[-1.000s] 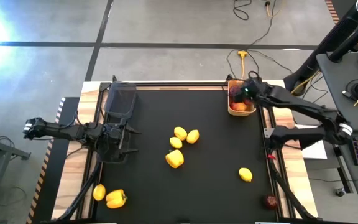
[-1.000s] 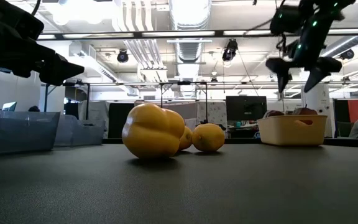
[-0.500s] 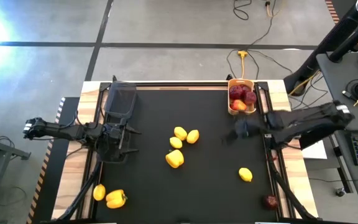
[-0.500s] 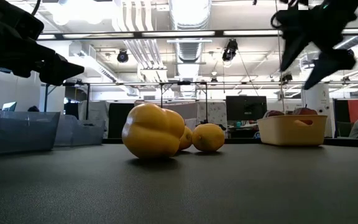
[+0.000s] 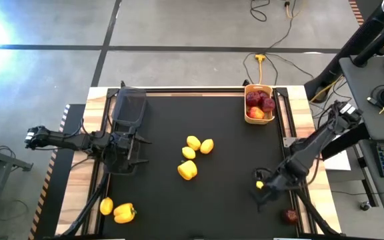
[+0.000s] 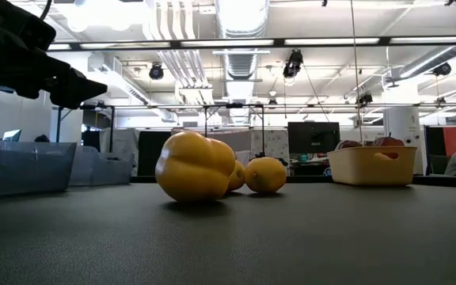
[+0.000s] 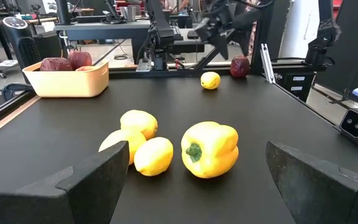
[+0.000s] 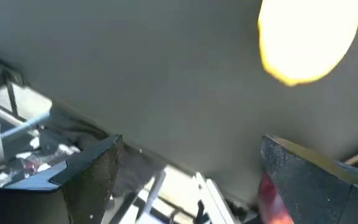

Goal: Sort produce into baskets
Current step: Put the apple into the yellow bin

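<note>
A lone yellow lemon (image 5: pixel 260 185) lies on the black table at the right; my right gripper (image 5: pixel 264 191) hovers just above it, open and empty, and the lemon (image 8: pixel 309 38) shows ahead of its fingers. The yellow-orange basket (image 5: pixel 248 117) at the far right holds reddish fruit (image 5: pixel 259 101). The clear grey plastic basket (image 5: pixel 129 107) stands at the far left. My left gripper (image 5: pixel 137 143) waits open and empty just in front of it. Lemons (image 5: pixel 193 142) and a yellow pepper (image 5: pixel 187 170) lie mid-table.
A dark red fruit (image 5: pixel 290 215) lies by the table's near right corner. A lemon (image 5: pixel 106 207) and a yellow pepper (image 5: pixel 124 213) lie near the near left corner. A rail (image 5: pixel 291 167) runs along the right edge beside my right arm.
My right gripper has swung from above the yellow-orange basket toward the table's near edge and come down over the lone lemon at the right. It has left the low view. The produce has not moved.
</note>
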You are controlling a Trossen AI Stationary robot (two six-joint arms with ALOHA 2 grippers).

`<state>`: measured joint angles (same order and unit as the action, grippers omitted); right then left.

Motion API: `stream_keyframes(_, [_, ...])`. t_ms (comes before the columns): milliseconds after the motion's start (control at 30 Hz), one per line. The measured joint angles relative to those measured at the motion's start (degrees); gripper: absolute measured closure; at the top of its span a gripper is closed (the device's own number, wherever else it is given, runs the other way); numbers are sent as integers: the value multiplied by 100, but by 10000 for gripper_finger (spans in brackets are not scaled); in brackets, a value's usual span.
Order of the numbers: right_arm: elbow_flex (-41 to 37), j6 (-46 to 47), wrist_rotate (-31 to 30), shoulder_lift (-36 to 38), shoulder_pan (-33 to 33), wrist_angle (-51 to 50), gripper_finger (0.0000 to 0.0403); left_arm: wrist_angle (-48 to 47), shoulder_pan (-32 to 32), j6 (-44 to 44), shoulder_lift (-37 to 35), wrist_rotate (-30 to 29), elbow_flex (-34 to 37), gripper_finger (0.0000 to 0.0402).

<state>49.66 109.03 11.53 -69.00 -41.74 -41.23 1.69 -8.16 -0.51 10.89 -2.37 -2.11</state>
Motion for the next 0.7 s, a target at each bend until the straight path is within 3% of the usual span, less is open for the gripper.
stream_keyframes(167, [575,211,105,-479,-290,-384,33,-1,0,0,0,0,0,42])
stream_keyframes(367, [1334,-147,943,-1024,-301,-2141,39,0,2,0,0,0,-2,42])
stream_keyframes(467, [1575,-643,1046,-1270,-301,-2666,40,0,2,0,0,0,0,42])
stream_keyframes(700, [1770,-2155,1611,-1883,-299,-2557,40,-2,2,0,0,0,-2,42])
